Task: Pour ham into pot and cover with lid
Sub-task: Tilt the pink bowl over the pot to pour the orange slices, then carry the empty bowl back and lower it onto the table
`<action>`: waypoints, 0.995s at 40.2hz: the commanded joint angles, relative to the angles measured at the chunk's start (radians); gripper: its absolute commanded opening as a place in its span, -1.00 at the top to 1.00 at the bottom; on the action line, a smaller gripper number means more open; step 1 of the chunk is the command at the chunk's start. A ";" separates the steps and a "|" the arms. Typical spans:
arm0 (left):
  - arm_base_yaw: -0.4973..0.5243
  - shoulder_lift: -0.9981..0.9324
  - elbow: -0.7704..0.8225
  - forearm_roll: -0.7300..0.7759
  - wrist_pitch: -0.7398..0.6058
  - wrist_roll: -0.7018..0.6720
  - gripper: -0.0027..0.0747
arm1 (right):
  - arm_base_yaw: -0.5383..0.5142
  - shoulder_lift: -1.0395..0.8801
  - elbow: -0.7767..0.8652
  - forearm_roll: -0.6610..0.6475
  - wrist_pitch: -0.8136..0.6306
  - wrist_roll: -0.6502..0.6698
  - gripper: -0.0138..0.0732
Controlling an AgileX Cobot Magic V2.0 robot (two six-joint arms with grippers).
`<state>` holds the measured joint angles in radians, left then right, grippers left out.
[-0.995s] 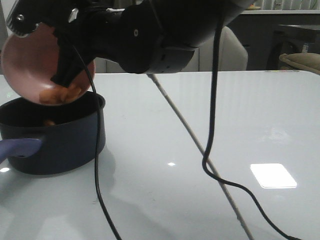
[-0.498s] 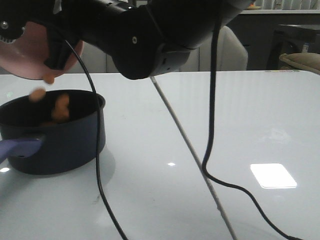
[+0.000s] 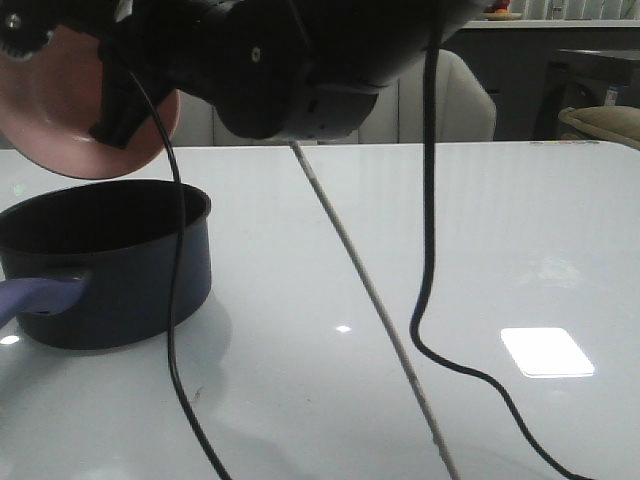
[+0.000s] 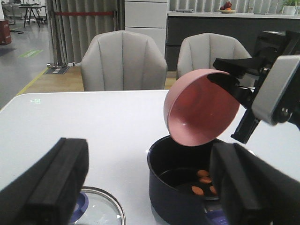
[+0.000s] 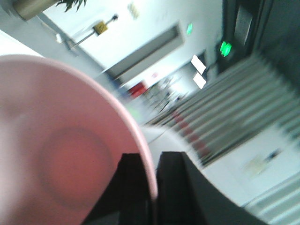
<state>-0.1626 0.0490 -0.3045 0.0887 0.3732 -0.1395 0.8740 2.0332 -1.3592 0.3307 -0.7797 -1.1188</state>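
Observation:
The dark navy pot (image 3: 120,270) stands at the table's left with its blue-purple handle (image 3: 40,295) toward me. Several orange ham slices (image 4: 203,180) lie on its bottom. Above it hangs an empty pink bowl (image 3: 60,110), tipped steeply, with my right gripper (image 5: 152,187) shut on its rim (image 4: 234,91). The glass lid (image 4: 101,211) with its blue knob lies flat on the table beside the pot. My left gripper (image 4: 150,164) is open and empty, hovering well above the table near the lid and pot.
My right arm fills the top of the front view, and its black cable (image 3: 428,250) hangs down to the table. A pale cable hangs in front of the white table. Two grey chairs (image 4: 123,61) stand behind the far edge.
The ham slid out of the pink bowl and dropped into the pot. The bowl tipped further, is now empty, and sits slightly higher.

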 commanded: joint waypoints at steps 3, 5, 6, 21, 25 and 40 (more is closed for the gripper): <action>-0.008 0.010 -0.027 0.002 -0.079 -0.002 -0.53 | -0.001 -0.154 -0.035 0.156 0.148 0.227 0.37; -0.008 0.010 -0.027 0.002 -0.079 -0.002 -0.53 | -0.008 -0.178 -0.035 0.213 0.229 0.249 0.37; -0.008 0.010 -0.027 0.002 -0.079 -0.002 -0.53 | -0.011 -0.188 -0.035 0.233 0.276 0.250 0.37; -0.008 0.010 -0.027 0.002 -0.079 -0.002 -0.53 | -0.151 -0.334 -0.034 0.458 0.916 0.250 0.38; -0.008 0.010 -0.027 0.002 -0.079 -0.002 -0.53 | -0.219 -0.355 -0.033 0.424 1.054 0.250 0.37; -0.008 0.010 -0.027 0.002 -0.079 -0.002 -0.53 | -0.402 -0.411 -0.033 -0.121 1.329 0.738 0.37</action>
<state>-0.1626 0.0490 -0.3045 0.0887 0.3732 -0.1395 0.5048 1.6805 -1.3592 0.3447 0.5396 -0.5291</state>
